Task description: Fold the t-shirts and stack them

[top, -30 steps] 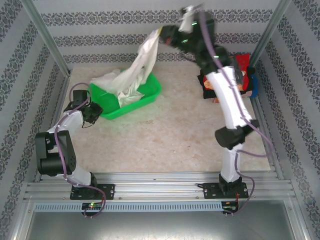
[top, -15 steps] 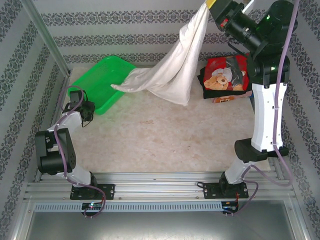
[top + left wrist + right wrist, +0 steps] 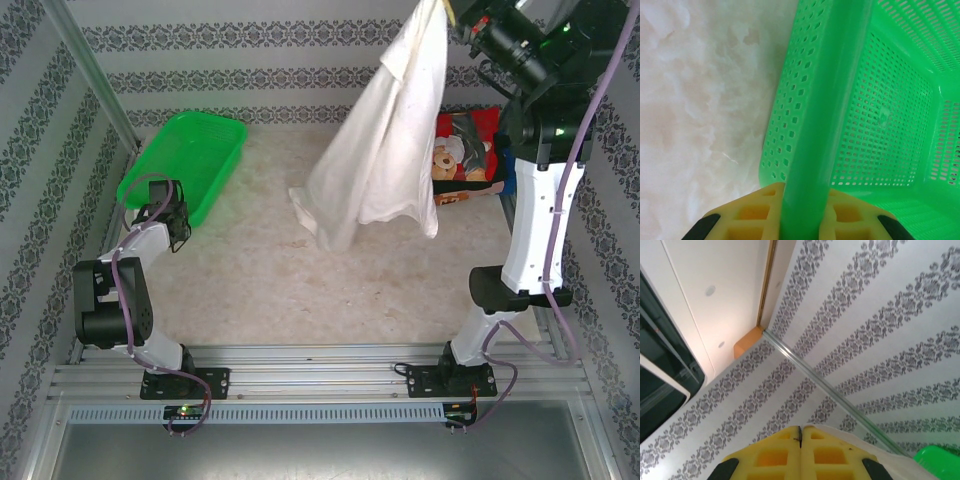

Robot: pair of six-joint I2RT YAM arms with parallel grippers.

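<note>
So: late stage. The white shirt hangs unfolded above the desk, its top clamped in the right pincer, jaws pressed together on the cloth. The basket sits empty far left, its rim gripped by the left pincer. The folded stack sits far right. Left to do: lay the shirt flat, fold it, add it to the stack.
</note>
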